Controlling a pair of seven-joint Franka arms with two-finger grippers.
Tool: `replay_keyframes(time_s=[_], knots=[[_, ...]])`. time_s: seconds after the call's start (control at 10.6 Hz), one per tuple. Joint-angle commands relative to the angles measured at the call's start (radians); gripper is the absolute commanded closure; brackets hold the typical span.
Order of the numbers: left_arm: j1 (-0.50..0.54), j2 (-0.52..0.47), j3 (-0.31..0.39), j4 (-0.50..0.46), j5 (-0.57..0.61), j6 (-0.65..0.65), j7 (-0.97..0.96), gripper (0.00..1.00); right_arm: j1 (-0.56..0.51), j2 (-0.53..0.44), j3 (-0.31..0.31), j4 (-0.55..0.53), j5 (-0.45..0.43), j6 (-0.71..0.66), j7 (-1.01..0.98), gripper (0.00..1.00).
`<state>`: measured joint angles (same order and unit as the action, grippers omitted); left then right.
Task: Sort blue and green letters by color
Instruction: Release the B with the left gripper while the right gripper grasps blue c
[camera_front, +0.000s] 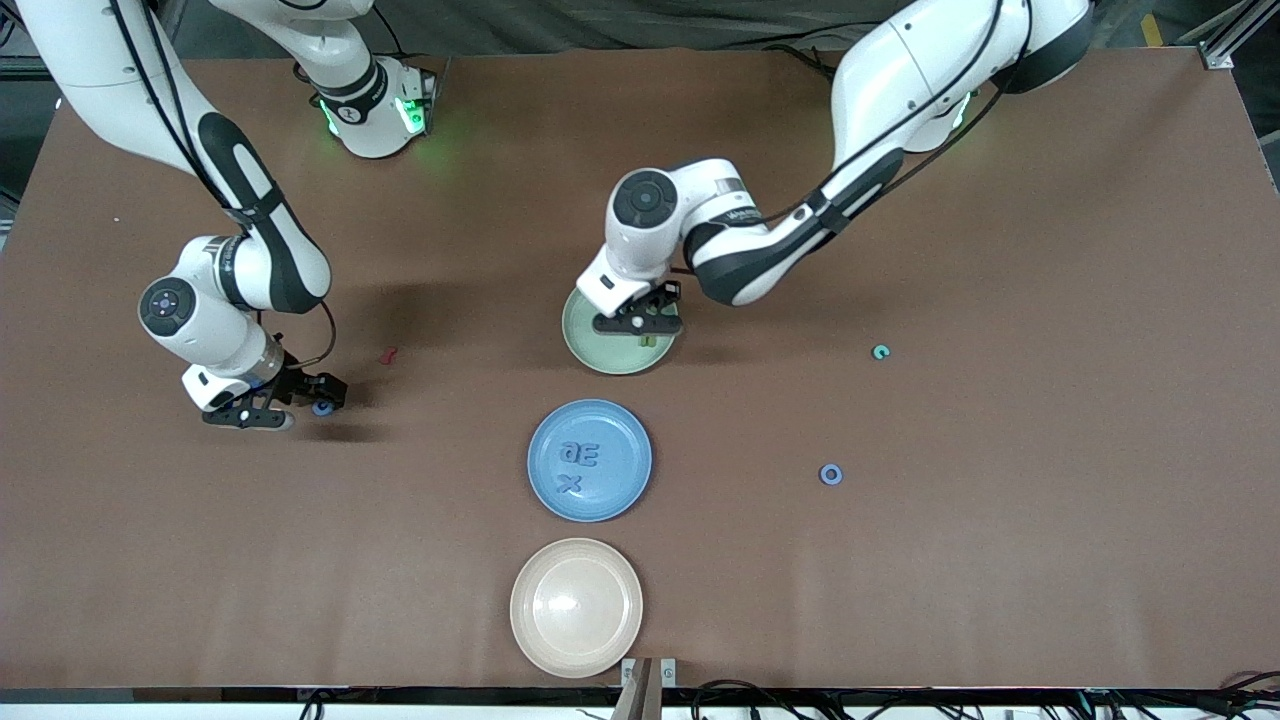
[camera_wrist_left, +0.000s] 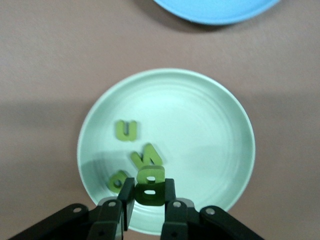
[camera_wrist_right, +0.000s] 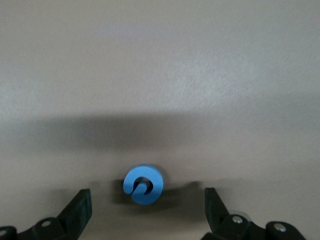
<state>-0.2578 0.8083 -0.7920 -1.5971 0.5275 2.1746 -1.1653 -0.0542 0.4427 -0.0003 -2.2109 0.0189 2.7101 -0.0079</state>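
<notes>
Brown table (camera_front: 1000, 560), three plates down its middle: both arms are mid-sort.

Your left gripper (camera_wrist_left: 149, 197) is clenched on a green letter (camera_wrist_left: 149, 183) just over the green plate (camera_wrist_left: 210, 125); release low so it lands flat among the other green pieces. Your right gripper (camera_wrist_right: 147, 210) hangs spread wide around the blue letter G (camera_wrist_right: 143, 184), which lies on the table between its fingers; center, descend, then close before carrying it to the blue plate (camera_front: 620, 490).

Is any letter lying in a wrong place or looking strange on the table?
Nothing is damaged or missorted. Still loose on the table: a blue ring letter and a teal letter toward the left arm's end, and a dark red piece and a blue letter toward the right arm's end. The cream plate holds nothing.
</notes>
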Motion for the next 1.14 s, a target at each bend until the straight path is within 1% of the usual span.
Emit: replay_keyframes(time_s=[0.0, 0.09, 0.19, 0.47, 0.57, 0.66, 0.76, 0.85, 1.04], knots=[[-0.020, -0.011, 0.017, 0.006, 0.034, -0.012, -0.030, 0.00, -0.010, -0.012, 0.016, -0.044, -0.016, 0.033, 0.022, 0.04], [-0.020, -0.014, 0.019, 0.026, 0.034, -0.012, -0.030, 0.00, -0.009, -0.006, 0.016, -0.041, -0.016, 0.034, 0.022, 0.17], [-0.015, -0.024, 0.017, 0.070, 0.037, -0.012, -0.030, 0.00, -0.007, 0.002, 0.016, -0.039, -0.016, 0.043, 0.022, 0.17], [0.055, -0.064, 0.013, 0.138, 0.042, -0.012, -0.002, 0.00, -0.003, 0.033, 0.014, -0.023, -0.005, 0.074, 0.025, 0.20], [0.089, -0.124, 0.019, 0.138, 0.042, -0.012, 0.002, 0.00, -0.003, 0.037, 0.013, -0.016, -0.004, 0.074, 0.025, 0.22], [0.125, -0.167, 0.019, 0.132, 0.042, -0.013, 0.022, 0.00, -0.003, 0.047, 0.013, -0.010, -0.004, 0.074, 0.025, 0.28], [0.164, -0.208, 0.017, 0.120, 0.039, -0.024, 0.062, 0.00, -0.001, 0.051, 0.011, -0.004, -0.002, 0.074, 0.025, 0.36], [0.172, -0.240, 0.017, 0.123, 0.035, -0.073, 0.078, 0.00, 0.001, 0.051, 0.011, -0.001, 0.000, 0.074, 0.028, 0.42], [0.231, -0.311, 0.017, 0.125, 0.028, -0.155, 0.157, 0.00, 0.005, 0.057, 0.011, 0.011, 0.000, 0.074, 0.077, 0.46]])
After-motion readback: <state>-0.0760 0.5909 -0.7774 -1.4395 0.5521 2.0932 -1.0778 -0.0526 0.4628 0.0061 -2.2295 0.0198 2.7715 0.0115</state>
